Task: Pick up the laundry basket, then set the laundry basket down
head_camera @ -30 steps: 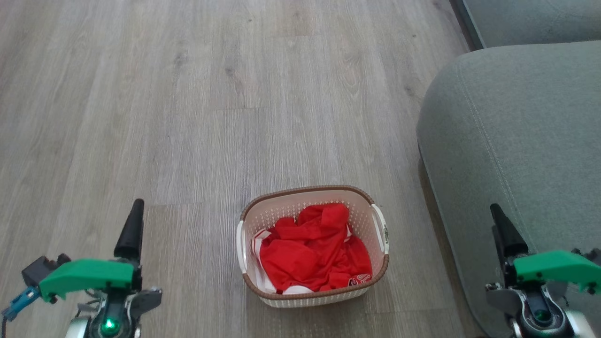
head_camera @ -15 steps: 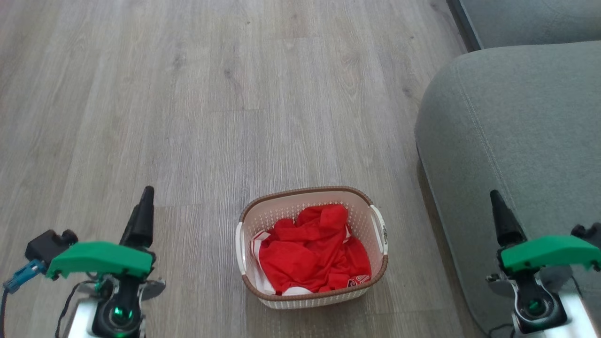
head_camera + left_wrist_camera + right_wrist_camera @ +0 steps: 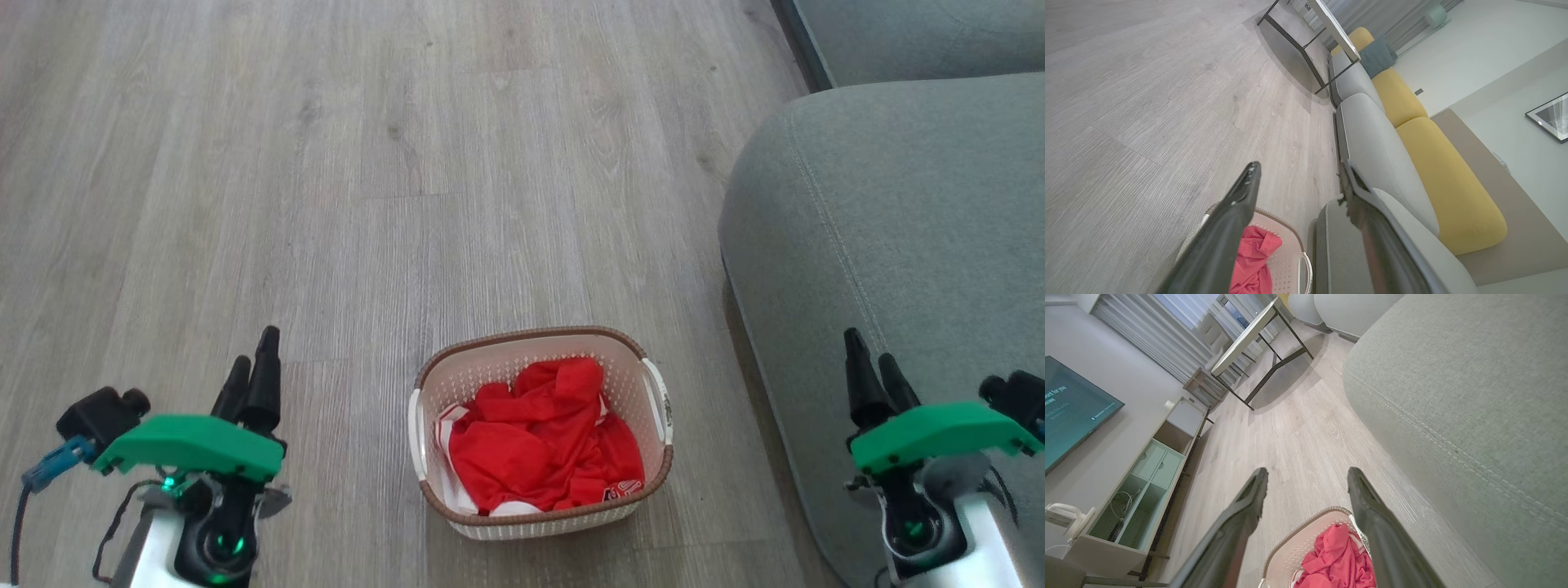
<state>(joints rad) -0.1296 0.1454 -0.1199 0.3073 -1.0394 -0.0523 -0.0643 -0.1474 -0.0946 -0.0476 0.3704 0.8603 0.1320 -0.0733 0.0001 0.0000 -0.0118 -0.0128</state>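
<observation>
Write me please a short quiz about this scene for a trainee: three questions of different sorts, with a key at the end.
1. True or false: the laundry basket stands on the floor, and no gripper touches it.
2. What stands beside the basket, on the robot's right side? A) a grey sofa B) a bicycle C) a fridge
3. Fill in the missing word: the left gripper and the right gripper are both ____.

Key: 1 true; 2 A; 3 open.
</observation>
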